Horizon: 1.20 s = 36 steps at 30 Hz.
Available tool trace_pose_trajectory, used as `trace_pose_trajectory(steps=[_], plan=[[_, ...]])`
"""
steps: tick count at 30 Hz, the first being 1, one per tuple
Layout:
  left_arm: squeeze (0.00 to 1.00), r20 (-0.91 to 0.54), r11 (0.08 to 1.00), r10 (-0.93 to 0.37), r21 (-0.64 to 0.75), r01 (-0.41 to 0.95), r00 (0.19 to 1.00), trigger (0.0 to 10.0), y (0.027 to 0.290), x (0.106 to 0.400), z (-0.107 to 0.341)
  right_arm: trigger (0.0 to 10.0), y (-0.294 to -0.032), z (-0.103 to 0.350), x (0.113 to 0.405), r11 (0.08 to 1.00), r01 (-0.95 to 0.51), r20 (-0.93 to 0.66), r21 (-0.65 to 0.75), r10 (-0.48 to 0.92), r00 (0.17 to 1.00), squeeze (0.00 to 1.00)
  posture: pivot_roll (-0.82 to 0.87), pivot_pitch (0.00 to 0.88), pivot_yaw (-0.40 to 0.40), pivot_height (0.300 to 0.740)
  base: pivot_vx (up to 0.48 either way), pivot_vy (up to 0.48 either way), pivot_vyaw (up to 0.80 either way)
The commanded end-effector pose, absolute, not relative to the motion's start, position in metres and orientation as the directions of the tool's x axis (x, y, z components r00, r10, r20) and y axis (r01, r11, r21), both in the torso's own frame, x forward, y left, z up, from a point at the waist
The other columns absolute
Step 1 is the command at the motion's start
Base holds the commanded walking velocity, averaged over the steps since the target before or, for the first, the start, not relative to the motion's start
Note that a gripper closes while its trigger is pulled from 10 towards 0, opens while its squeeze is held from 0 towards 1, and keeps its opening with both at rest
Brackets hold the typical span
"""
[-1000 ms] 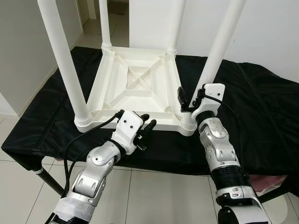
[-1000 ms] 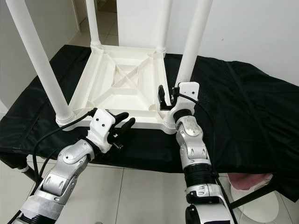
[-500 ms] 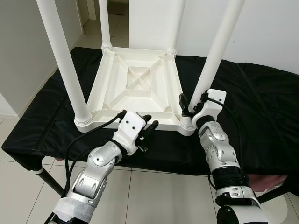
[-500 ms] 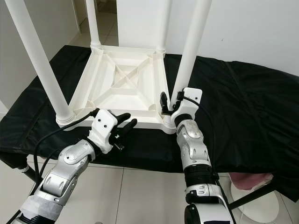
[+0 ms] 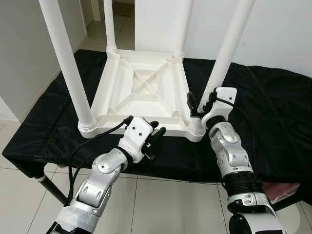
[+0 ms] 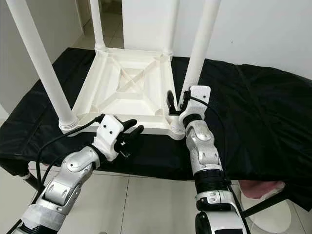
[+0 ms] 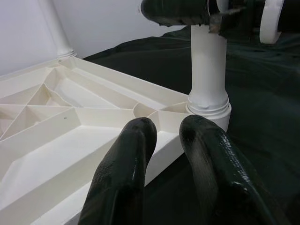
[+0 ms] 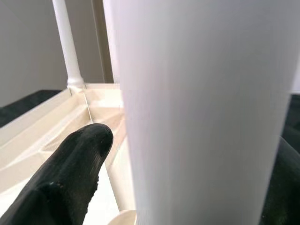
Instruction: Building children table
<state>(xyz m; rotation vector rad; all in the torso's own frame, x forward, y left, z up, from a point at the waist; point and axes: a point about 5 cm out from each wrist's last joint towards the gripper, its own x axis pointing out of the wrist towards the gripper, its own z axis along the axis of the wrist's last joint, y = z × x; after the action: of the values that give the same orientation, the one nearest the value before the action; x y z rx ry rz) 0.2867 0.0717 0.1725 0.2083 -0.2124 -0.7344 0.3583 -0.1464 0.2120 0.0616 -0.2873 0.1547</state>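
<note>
Black cloth [image 5: 273, 112] covers a long bench standing on pale floor tiles [image 5: 161, 204], with white walls behind. On the cloth lies the white plastic children's table [image 5: 141, 92], turned upside down so its ribbed underside faces up and its four round legs rise from the corners. The right gripper [image 5: 201, 102] is open around the near right leg [image 5: 225, 53] low down, just above its socket; the right wrist view shows a black finger [image 8: 70, 178] on each side of the white tube. The left gripper [image 5: 156, 132] sits at the near edge of the tabletop frame, left of that leg, its two fingers [image 7: 126, 178] slightly apart and grasping nothing, their tips right by the frame's rim
</note>
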Motion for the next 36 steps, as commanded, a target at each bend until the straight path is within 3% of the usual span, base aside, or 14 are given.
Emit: trace_pose_trajectory(steps=[1,2,3,6,7,9,10,36], plan=[[0.00,0.104,0.692,-0.711,0.275,0.667,0.695,10.0,0.068,0.284,0.173,9.6,-0.147,0.215,0.358,0.986,-0.164,0.301,0.016,0.152,0.941,0.00,0.07,0.042,-0.045,0.740,0.000,0.000,0.00],[0.00,0.104,0.692,-0.711,0.276,0.667,0.695,10.0,0.068,0.284,0.173,9.6,-0.147,0.216,0.357,0.987,-0.161,0.303,0.014,0.149,0.941,0.00,0.07,0.042,-0.045,0.740,0.000,0.000,0.00],[0.00,0.103,0.692,-0.711,0.276,0.667,0.696,10.0,0.068,0.284,0.173,2.4,-0.148,0.215,0.357,0.987,-0.159,0.298,0.020,0.147,0.943,0.00,0.07,0.044,-0.046,0.740,0.000,0.000,0.00],[0.00,0.102,0.693,-0.710,0.274,0.667,0.696,10.0,0.068,0.284,0.173,2.3,-0.150,0.214,0.359,0.990,-0.141,0.282,0.030,0.127,0.951,0.00,0.07,0.044,-0.046,0.740,0.000,0.000,0.00],[0.00,0.102,0.694,-0.710,0.273,0.666,0.697,10.0,0.068,0.284,0.173,0.0,-0.151,0.213,0.359,0.990,-0.138,0.275,0.037,0.122,0.954,0.00,0.07,0.044,-0.046,0.740,0.000,0.000,0.00],[0.00,0.102,0.694,-0.709,0.273,0.666,0.698,10.0,0.068,0.284,0.173,0.0,-0.152,0.213,0.359,0.991,-0.130,0.274,0.033,0.116,0.955,0.00,0.07,0.044,-0.046,0.740,0.000,0.000,0.00],[0.00,0.101,0.695,-0.708,0.273,0.665,0.699,10.0,0.069,0.284,0.173,10.0,-0.152,0.213,0.359,0.991,-0.131,0.273,0.027,0.119,0.955,0.00,0.07,0.046,-0.046,0.740,0.000,0.000,0.00],[0.00,0.106,0.700,-0.704,0.268,0.662,0.702,10.0,0.068,0.285,0.176,10.0,-0.158,0.232,0.358,0.991,-0.133,0.332,0.020,0.119,0.936,0.00,0.06,0.058,-0.044,0.740,0.000,0.000,0.00]])
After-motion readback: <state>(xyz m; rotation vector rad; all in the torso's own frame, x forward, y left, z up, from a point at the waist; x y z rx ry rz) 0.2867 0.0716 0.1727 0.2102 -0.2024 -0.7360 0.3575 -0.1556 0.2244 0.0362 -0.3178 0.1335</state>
